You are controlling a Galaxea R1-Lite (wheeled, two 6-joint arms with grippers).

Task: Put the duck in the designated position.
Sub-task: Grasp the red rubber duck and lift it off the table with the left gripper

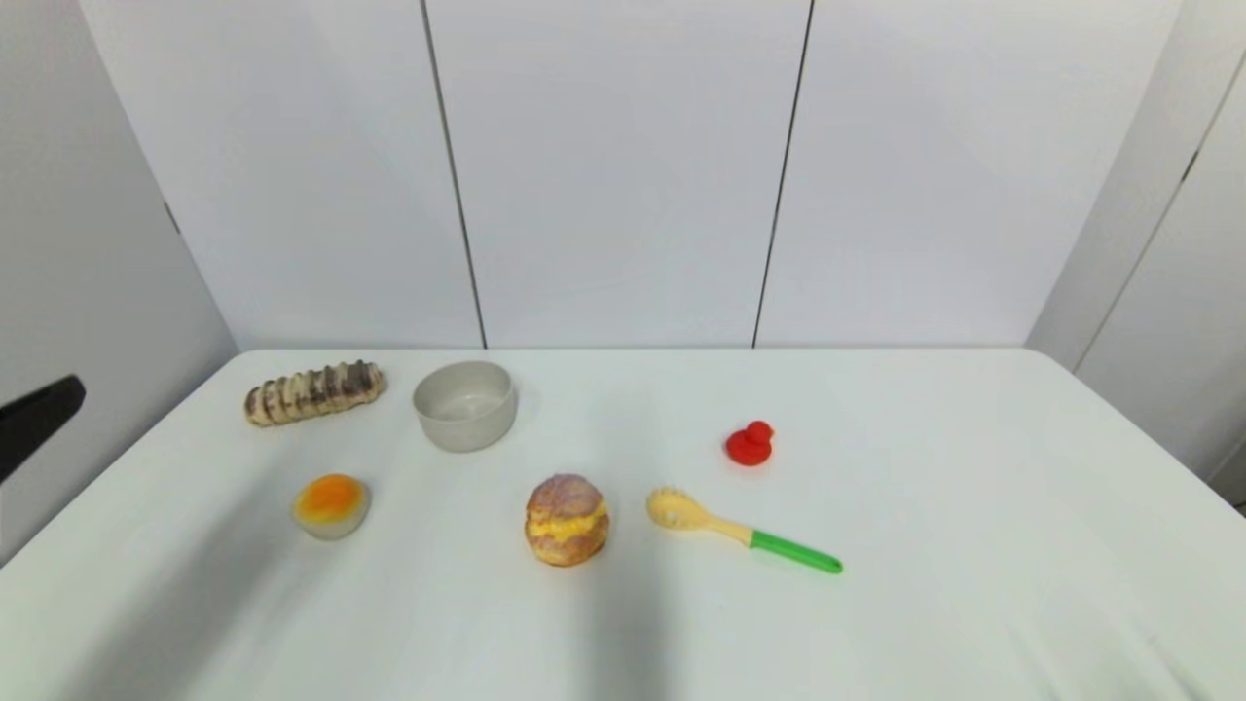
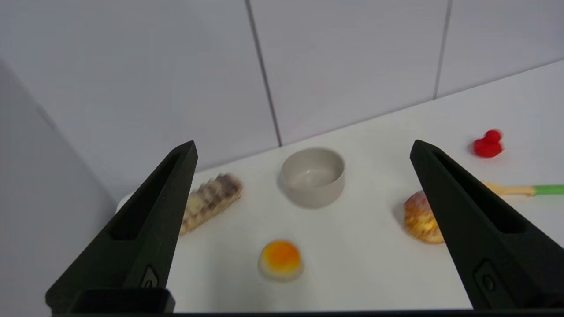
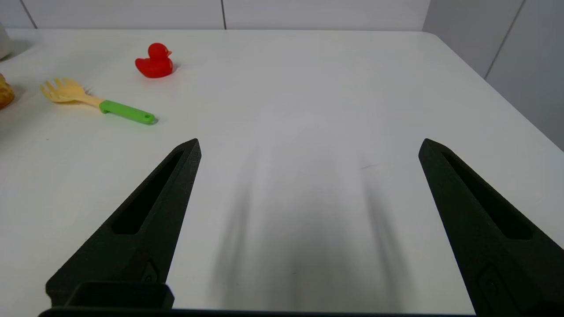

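Risk I see: the red duck (image 1: 749, 444) sits alone at 2 o'clock from the cream puff (image 1: 568, 519), just behind the toy fork (image 1: 740, 530). Right gripper (image 3: 308, 147) and left gripper (image 2: 303, 147) both gape wide, empty; a low approach could knock the fork.

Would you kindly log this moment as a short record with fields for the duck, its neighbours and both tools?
duck: red duck upright on the white table, untouched
nearest item: green-handled fork, just in front of it, apart
other items: cream puff, grey bowl, orange-topped bun, striped bread roll
left tool: left tool open, empty, off the table's left side
right tool: right tool open, empty, above bare table to the duck's right
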